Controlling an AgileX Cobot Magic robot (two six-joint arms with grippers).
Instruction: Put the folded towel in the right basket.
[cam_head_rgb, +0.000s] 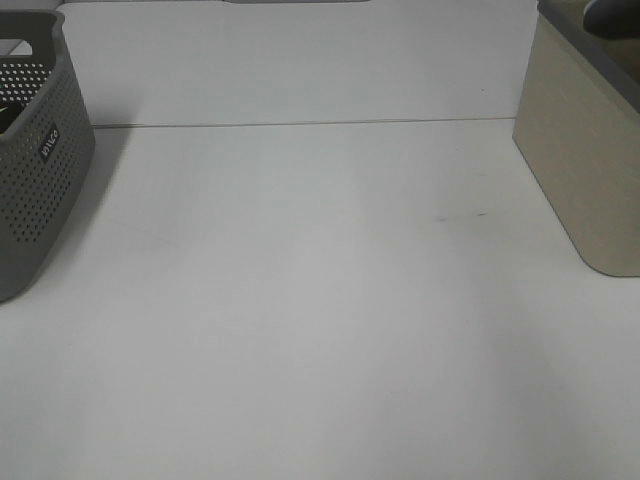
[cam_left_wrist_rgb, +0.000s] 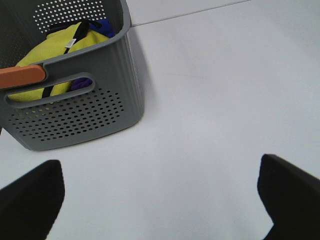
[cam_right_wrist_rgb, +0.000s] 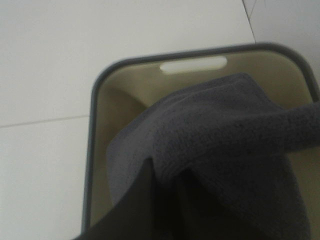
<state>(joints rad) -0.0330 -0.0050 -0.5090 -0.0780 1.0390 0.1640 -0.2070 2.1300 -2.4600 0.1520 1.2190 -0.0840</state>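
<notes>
The towel (cam_right_wrist_rgb: 225, 150) is dark grey and thick. It hangs in the mouth of the right basket (cam_right_wrist_rgb: 94, 150), above the beige inside walls and within the grey rim. It seems not to lie on the bottom yet. The right gripper (cam_right_wrist_rgb: 162, 210) looks pinched on a fold of the towel: one dark finger shows against the cloth, and the cloth is gathered there. The other finger is hidden under the fabric.

I think the towel is held like this, directly over the opening, so that it can drop inside without catching the rim. That would make this the releasing step, close to the end of the task.

The towel is bunched by the grasp, so I cannot tell its real long axis. One thick rolled part goes from the grasp across the width of the basket. The flatter part spreads toward the end wall with the handle slot (cam_right_wrist_rgb: 194, 65).

In the high view the right basket stands at the right edge of the table (cam_head_rgb: 320, 300), with something dark just visible over it.

The left gripper (cam_left_wrist_rgb: 160, 200) has its fingers wide apart and holds nothing. It hovers over the bare table beside the left basket (cam_left_wrist_rgb: 75, 120), which contains a yellow cloth (cam_left_wrist_rgb: 60, 45). Probably it only waits out of the way.
</notes>
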